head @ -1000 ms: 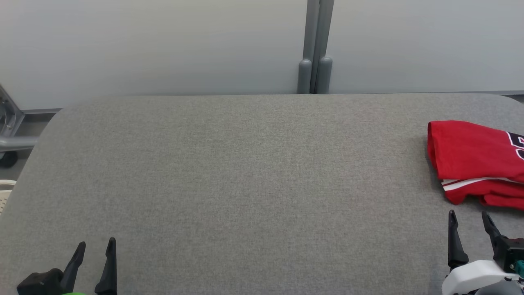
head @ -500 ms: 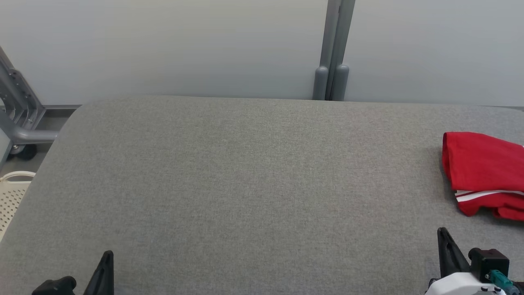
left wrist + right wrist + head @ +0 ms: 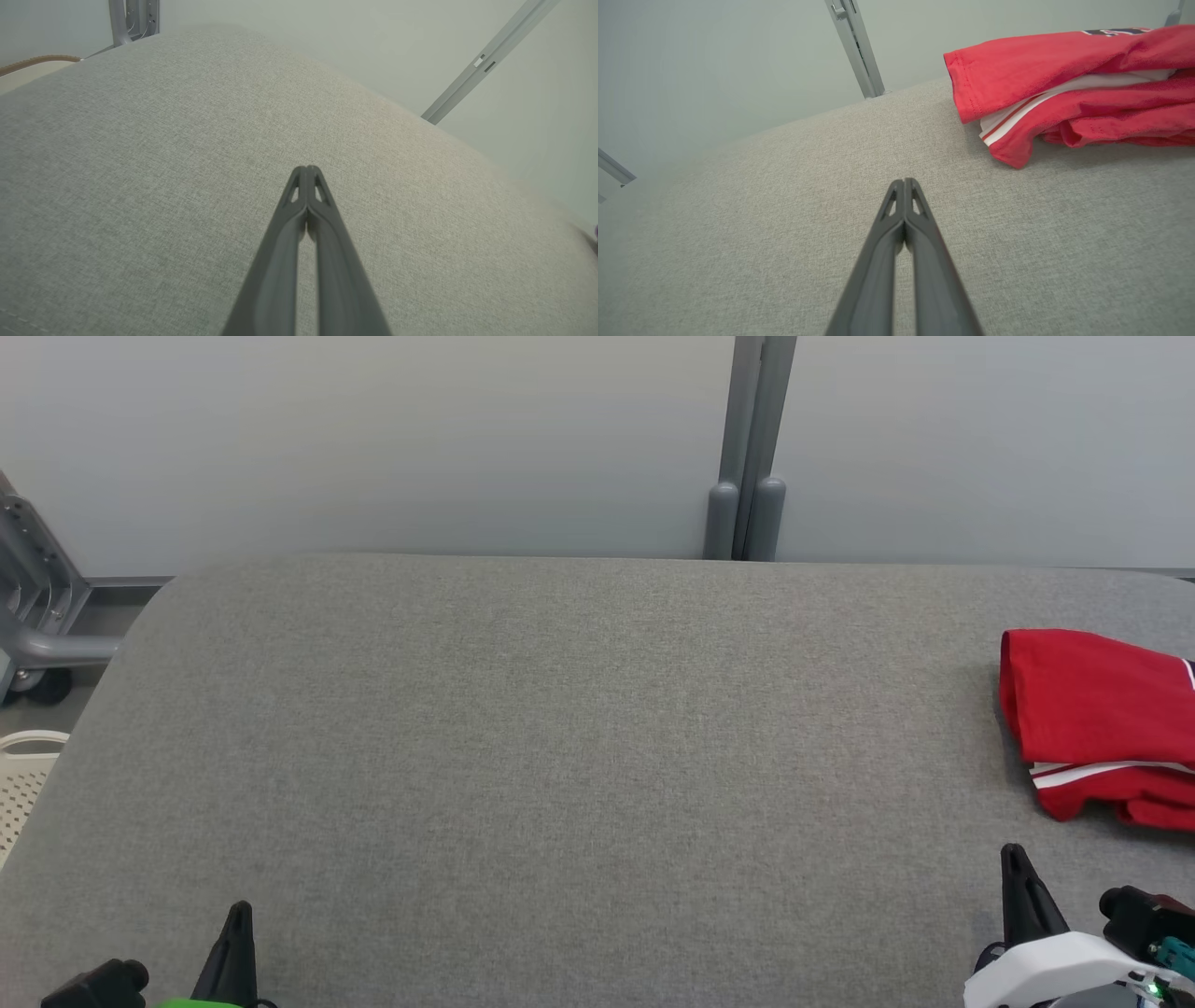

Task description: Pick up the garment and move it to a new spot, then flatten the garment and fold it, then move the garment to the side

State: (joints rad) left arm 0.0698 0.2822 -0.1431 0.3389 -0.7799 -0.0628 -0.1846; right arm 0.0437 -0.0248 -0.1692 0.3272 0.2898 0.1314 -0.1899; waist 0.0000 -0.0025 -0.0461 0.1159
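Right end effector [image 3: 904,182], closed tight and empty, hovers near bunched red white-striped fabric garment [image 3: 1041,70]: soft, light, limp, likely best pinched at its hemmed edge.

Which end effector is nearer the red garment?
Right. The right end effector, shut, sits just short of the garment, not touching. The left end effector, also shut, is far off across the table.

Folded red garment [image 3: 1092,709], table's right edge
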